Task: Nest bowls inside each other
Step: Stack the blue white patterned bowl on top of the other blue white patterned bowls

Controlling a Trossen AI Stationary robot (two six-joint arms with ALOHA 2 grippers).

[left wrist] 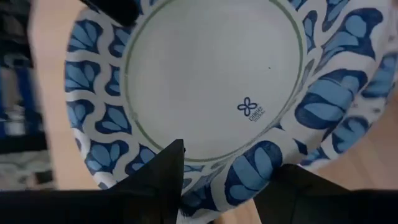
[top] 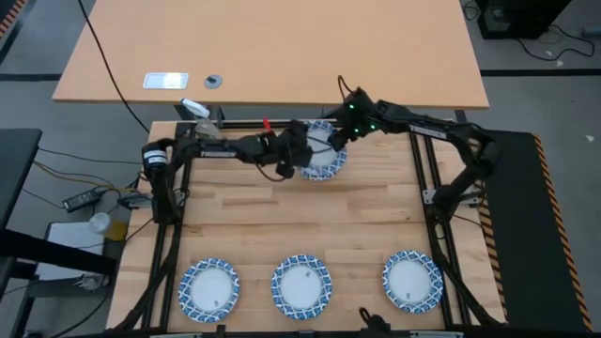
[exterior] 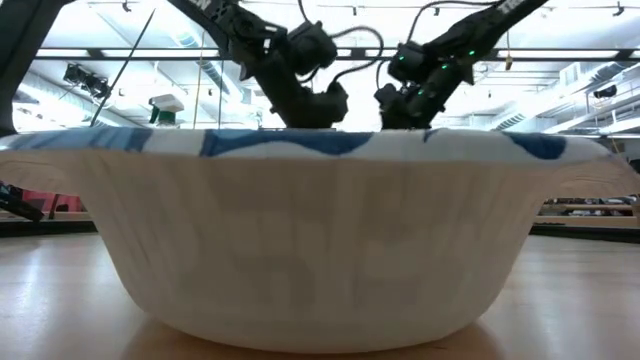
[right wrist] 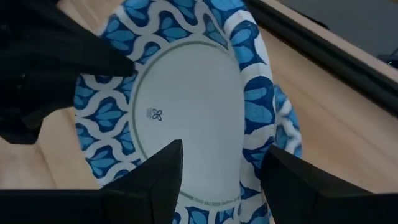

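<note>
A pale butcher-block wooden table (top: pixel 300 225) framed by black metal rails sits beside a larger tan desk (top: pixel 272 47) on a grey floor, with cables trailing off at the left; the level view looks into a bright hall with ceiling lights. 3 round shallow bowls with white centres and blue-and-white leaf-patterned rims stand in a row along the near edge: the left near bowl (top: pixel 208 288), the middle near bowl (top: pixel 301 284) and the right near bowl (top: pixel 412 281), well apart from one another. The middle one fills the level view as a white-walled, blue-rimmed basin (exterior: pixel 320 230). At the far centre of the table lies a stack of the same bowls (top: pixel 324 160); the right wrist view shows at least 2 rims offset, the top bowl (right wrist: pixel 180 118) sitting askew over a lower one (right wrist: pixel 287 127). The left gripper (top: pixel 302 160) meets the stack from the left, its dark fingers (left wrist: pixel 163 180) straddling the top bowl's rim (left wrist: pixel 249 171). The right gripper (top: pixel 340 138) reaches in from the far right, its fingers (right wrist: pixel 158 177) spread across the rim on its side.
</note>
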